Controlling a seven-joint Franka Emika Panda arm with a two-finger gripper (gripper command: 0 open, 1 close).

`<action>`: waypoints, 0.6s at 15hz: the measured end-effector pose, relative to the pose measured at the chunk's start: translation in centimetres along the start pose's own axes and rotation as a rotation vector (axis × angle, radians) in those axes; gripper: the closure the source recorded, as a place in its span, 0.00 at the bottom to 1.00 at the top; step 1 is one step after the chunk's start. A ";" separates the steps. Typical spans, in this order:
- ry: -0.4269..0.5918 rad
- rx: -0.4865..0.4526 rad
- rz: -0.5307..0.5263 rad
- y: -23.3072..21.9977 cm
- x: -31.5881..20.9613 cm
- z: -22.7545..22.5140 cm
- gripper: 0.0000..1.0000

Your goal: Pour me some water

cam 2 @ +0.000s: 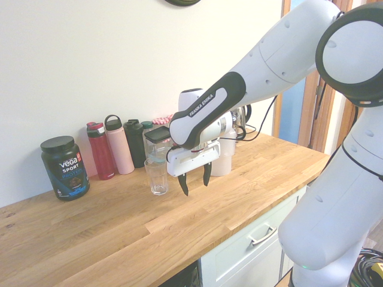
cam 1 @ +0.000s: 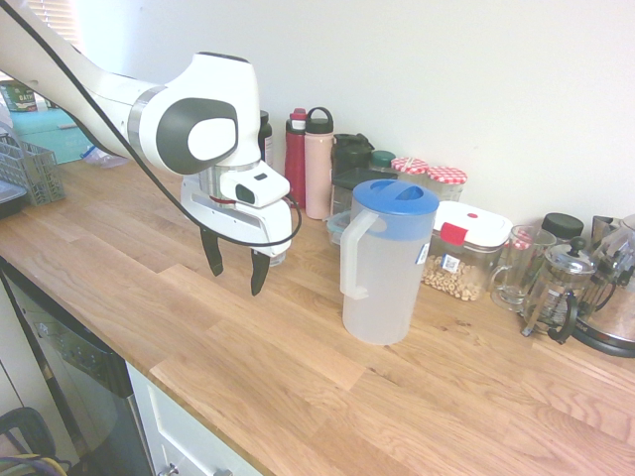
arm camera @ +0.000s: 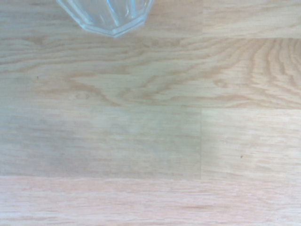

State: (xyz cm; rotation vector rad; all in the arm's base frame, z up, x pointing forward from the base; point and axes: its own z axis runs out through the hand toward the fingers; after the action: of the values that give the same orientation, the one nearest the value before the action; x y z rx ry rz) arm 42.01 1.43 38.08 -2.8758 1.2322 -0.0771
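A translucent water pitcher [cam 1: 382, 263] with a blue lid and a white handle stands on the wooden counter [cam 1: 298, 357]. In the second exterior view the arm hides most of the pitcher [cam 2: 225, 161]. A clear empty drinking glass [cam 2: 157, 175] stands upright beside the gripper, and its faceted base [arm camera: 110, 16] shows in the wrist view. My gripper [cam 1: 236, 266] [cam 2: 195, 184] hangs open just above the counter, fingers pointing down, with nothing between them. It is in front of the glass and to the left of the pitcher in the first exterior view.
Along the wall stand a red bottle [cam 1: 296, 157], a pink bottle [cam 1: 318, 164], dark bottles, checked-lid jars [cam 1: 446, 180], a food container [cam 1: 466, 253], a glass mug [cam 1: 518, 268] and a French press [cam 1: 561, 288]. A black Vega tub [cam 2: 64, 167] and a dish rack [cam 1: 28, 171] are nearby.
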 end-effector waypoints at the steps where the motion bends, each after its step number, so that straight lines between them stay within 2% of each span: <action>1: -0.001 -0.001 0.000 0.0 0.0 0.1 0.00; 4: -0.003 -0.008 0.008 0.1 0.6 -1.0 0.00; 9: 0.053 0.026 0.004 2.3 3.6 -13.3 0.00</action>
State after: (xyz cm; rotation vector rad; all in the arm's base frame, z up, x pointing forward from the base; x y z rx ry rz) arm 42.20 -2.66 51.45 -2.8664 1.2358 -0.1685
